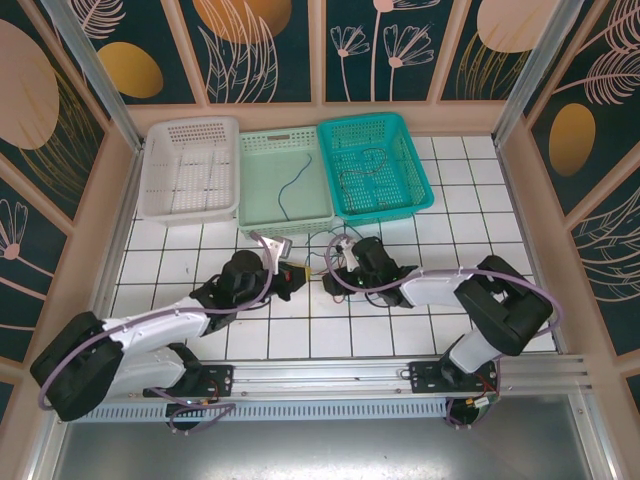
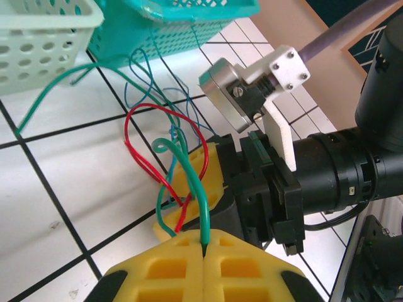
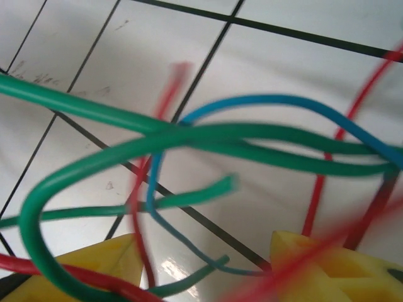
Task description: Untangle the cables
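Left end effector (image 2: 204, 249) pinches green cable (image 2: 205, 220).

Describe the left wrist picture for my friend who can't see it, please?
The left arm's yellow tool is shut on a thin green wire. The wire rises into a tangle with a thin red wire and a thin blue wire above the white tiled table. The right arm's yellow tool reaches into the tangle, with a teal plastic basket beyond.
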Tool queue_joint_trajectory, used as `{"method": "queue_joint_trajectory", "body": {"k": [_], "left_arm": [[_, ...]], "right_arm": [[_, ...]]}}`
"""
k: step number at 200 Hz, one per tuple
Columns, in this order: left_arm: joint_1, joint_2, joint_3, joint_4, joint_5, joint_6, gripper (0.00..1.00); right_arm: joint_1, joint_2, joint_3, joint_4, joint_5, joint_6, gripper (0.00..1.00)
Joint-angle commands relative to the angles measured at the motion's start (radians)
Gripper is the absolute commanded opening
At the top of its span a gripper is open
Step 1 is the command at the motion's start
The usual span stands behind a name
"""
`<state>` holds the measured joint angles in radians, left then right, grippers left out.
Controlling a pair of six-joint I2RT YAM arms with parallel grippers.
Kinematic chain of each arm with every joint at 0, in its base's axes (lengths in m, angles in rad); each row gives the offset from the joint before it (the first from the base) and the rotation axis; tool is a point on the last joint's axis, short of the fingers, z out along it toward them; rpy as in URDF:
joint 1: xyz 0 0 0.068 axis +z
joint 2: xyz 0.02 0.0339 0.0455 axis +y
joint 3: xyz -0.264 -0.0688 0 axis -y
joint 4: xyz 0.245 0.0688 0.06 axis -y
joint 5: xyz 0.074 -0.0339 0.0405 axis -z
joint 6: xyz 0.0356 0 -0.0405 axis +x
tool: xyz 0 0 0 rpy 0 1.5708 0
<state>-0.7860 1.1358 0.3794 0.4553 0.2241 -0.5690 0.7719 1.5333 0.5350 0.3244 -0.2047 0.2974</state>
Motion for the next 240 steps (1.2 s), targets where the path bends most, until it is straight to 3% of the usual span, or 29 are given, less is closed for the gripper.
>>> {"method": "queue_joint_trajectory", "body": {"k": [1,65,141,184,240], "left_arm": [[-0.005,-0.071,-0.004,-0.079,-0.050,0.041,0.00],[-0.004,-0.244,0.062,-0.297,-0.126,0.111,0.00],[-0.004,-0.342,0.153,-0.517,-0.180,0.191,0.00],[-0.005,-0.313,0.132,-0.436,-0.082,0.176,0.00],[-0.004,-0.192,0.098,-0.294,0.018,0.138,0.00]], "right_arm": [[-0.014,-0.027,-0.023,-0.059,0.044,0.024,0.54],[-0.029,-0.036,-0.059,-0.091,0.055,0.052,0.51],[-0.139,-0.093,-0.102,-0.142,0.070,0.091,0.45],[-0.138,-0.182,-0.103,-0.099,-0.081,0.052,0.63],[-0.114,-0.371,-0.105,-0.188,-0.058,-0.016,0.70]]}}
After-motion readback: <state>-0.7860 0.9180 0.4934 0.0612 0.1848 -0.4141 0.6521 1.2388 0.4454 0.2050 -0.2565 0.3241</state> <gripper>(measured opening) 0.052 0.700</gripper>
